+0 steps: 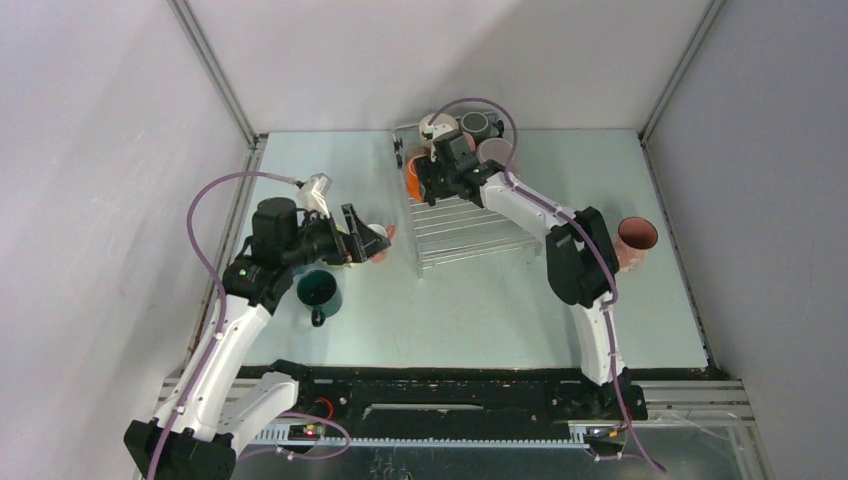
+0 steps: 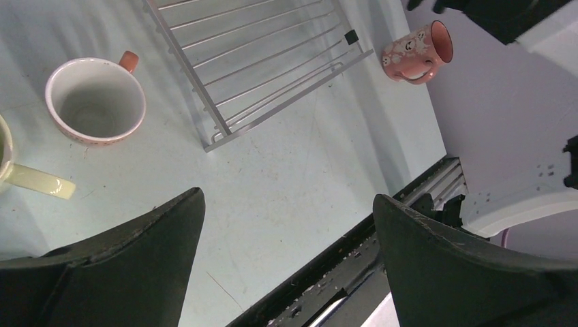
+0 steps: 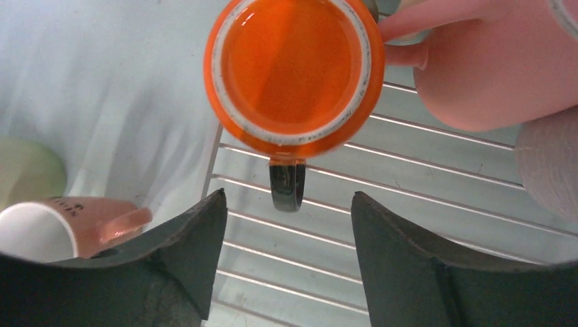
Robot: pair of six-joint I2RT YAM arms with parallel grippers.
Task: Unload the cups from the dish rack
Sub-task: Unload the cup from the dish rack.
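Observation:
The dish rack [image 1: 468, 228] is a wire-ribbed tray at mid-table, seen also as dish rack [image 2: 266, 61] and dish rack [image 3: 409, 204]. Cups crowd its far end: orange [image 1: 411, 180], cream [image 1: 437, 125], black [image 1: 478, 125], mauve [image 1: 496, 150]. My right gripper [image 1: 430, 185] hovers open over the orange cup [image 3: 293, 68], which lies bottom up. Its dark handle [image 3: 287, 187] ends level with the fingertips, midway in the right gripper [image 3: 287, 197], untouched. My left gripper [image 1: 366, 243] is open and empty beside a pink cup [image 1: 381, 240]; the left gripper [image 2: 286, 204] frames bare table.
Off the rack stand a dark teal cup [image 1: 320, 290], a pink smiley cup [image 2: 416, 51] at the right, a white-lined pink cup [image 2: 95, 99] and a pale green cup [image 2: 34, 180]. A pink cup [image 3: 477, 61] and a mauve cup [image 3: 552, 163] sit next to the orange one.

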